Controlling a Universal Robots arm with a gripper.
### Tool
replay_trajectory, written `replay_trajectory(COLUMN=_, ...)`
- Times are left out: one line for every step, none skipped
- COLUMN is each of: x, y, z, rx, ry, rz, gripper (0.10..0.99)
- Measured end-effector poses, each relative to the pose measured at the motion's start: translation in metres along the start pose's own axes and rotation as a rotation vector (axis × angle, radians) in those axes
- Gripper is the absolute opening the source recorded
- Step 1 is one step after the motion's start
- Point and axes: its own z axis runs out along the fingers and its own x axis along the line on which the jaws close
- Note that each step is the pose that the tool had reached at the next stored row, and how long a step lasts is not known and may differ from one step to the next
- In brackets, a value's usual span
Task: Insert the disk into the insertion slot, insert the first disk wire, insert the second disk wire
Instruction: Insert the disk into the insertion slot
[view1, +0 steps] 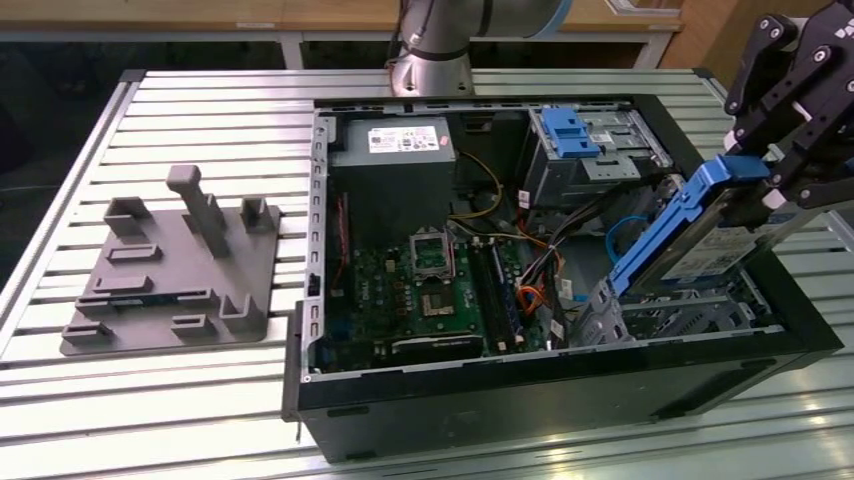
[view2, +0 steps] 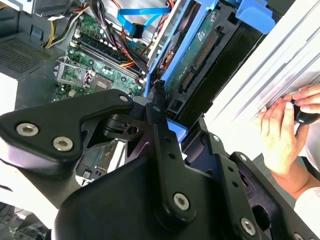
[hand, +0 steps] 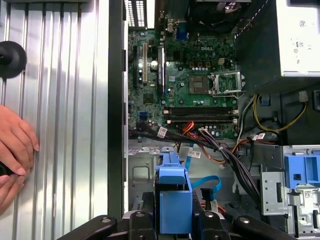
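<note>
Two jaws clamped on the disk (view1: 694, 238), tilted, lower end at the insertion slot (view1: 705, 318)

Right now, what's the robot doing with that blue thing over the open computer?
The robot arm's tool is clamped on the disk, a silver drive in a blue carrier. It holds the disk tilted steeply, low end at the insertion slot, the silver cage in a corner of the open computer case. The disk is not lying flat in it yet. A person's hand is over the table beside the case.

Exterior high over case (view1: 534, 400); wrist views close (sharing motherboard (hand: 200, 100) (view2: 107, 75)).
</note>
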Motion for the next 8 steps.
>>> replay_trajectory(x=-0.0002, y=-0.0006, z=0.0001, rx=-0.001, ry=0.0002, rz=0.000, gripper=0.365)
replay_trajectory(x=-0.0004, y=-0.0012, z=0.0001, rx=-0.002, ry=0.0003, rz=0.000, gripper=0.365)
replay_trajectory(x=-0.0011, y=-0.0016, z=0.0000, rx=-0.002, ry=0.0005, rz=0.000, gripper=0.365)
replay_trajectory(x=-0.0022, y=-0.0017, z=0.0001, rx=-0.002, ry=0.0005, rz=0.000, gripper=0.365)
replay_trajectory(x=-0.0030, y=-0.0017, z=0.0002, rx=-0.002, ry=0.0004, rz=0.000, gripper=0.365)
replay_trajectory(x=-0.0032, y=-0.0019, z=0.0003, rx=-0.002, ry=0.0002, rz=0.000, gripper=0.365)
replay_trajectory(x=-0.0033, y=-0.0019, z=0.0004, rx=-0.002, ry=0.0004, rz=0.000, gripper=0.365)
replay_trajectory(x=-0.0033, y=-0.0020, z=0.0004, rx=-0.003, ry=0.0012, rz=-0.001, gripper=0.365)
